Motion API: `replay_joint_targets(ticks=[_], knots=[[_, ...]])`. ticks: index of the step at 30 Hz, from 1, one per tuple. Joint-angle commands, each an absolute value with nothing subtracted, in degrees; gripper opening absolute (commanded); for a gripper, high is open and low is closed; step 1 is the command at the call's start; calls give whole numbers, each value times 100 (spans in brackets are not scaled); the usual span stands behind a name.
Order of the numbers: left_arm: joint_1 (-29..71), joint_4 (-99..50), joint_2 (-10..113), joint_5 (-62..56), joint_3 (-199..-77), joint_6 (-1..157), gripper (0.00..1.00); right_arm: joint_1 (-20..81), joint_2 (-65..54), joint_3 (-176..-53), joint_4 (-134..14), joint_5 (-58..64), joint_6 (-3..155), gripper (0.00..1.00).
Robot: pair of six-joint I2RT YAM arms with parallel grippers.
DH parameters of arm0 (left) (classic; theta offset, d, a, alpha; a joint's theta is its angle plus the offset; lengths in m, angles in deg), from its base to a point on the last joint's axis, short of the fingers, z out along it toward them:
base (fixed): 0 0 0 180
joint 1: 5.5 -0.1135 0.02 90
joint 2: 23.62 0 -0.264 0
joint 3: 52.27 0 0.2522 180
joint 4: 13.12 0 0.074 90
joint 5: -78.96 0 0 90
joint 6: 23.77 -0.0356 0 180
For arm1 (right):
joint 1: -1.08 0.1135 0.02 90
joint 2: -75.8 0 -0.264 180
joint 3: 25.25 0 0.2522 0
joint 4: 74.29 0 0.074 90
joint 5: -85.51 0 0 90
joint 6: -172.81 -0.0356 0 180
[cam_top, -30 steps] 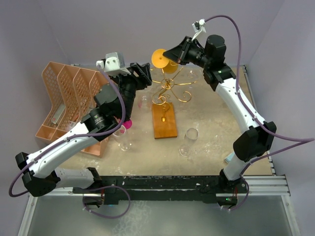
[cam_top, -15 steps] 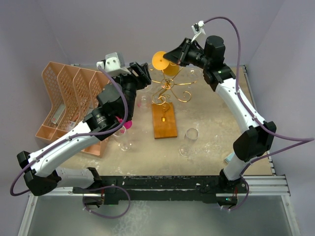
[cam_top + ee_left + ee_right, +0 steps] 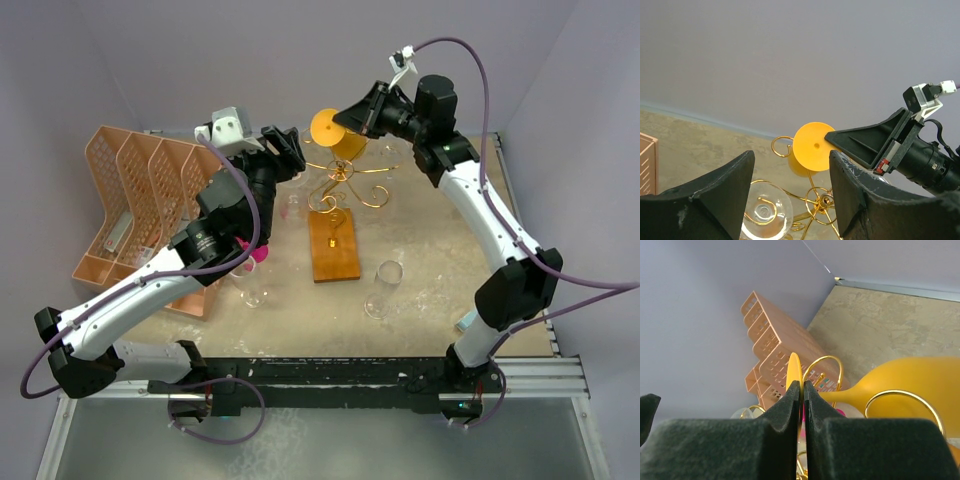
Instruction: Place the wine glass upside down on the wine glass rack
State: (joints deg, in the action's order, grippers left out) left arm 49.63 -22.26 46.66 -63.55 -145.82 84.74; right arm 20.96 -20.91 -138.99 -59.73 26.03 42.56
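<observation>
The yellow wine glass is held upside down and tilted above the far side of the gold wire rack, which stands on a reddish wooden base. My right gripper is shut on the glass's round foot. The bowl hangs beside a curled gold arm. My left gripper is open and empty, left of the rack. In its view the yellow foot and the rack's hub show between its fingers. A clear glass hangs inverted on a near arm.
The peach lattice organiser stands at the left and also shows in the right wrist view. Two clear glasses stand on the table in front of the rack. A pink object lies by the left arm.
The right gripper has lowered the yellow glass slightly toward the rack. The left gripper has barely moved.
</observation>
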Motion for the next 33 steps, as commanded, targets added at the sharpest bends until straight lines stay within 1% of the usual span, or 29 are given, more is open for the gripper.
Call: replay_joint_targets(ticks=[1, 11, 18, 25, 29, 33], knots=[[4925, -2063, 4653, -6428, -14671, 8493, 59, 2112, -1725, -13824, -6097, 2490, 4373, 7], [4891, -2120, 4640, -6454, -14674, 8534, 59, 2108, -1463, -13707, -6019, 2084, 4244, 7], [4847, -2124, 4596, -6562, -14645, 8563, 59, 2104, -1249, -13358, -5939, 1784, 3936, 7], [4829, -2154, 4545, -6551, -14613, 8621, 59, 2103, -1112, -13351, -5932, 1544, 3805, 8], [4829, -2152, 4511, -6571, -14592, 8632, 59, 2082, -963, -13253, -5924, 1200, 3667, 8], [4829, -2181, 4488, -6558, -14597, 8659, 59, 2030, -664, -12904, -6127, 834, 3411, 9]])
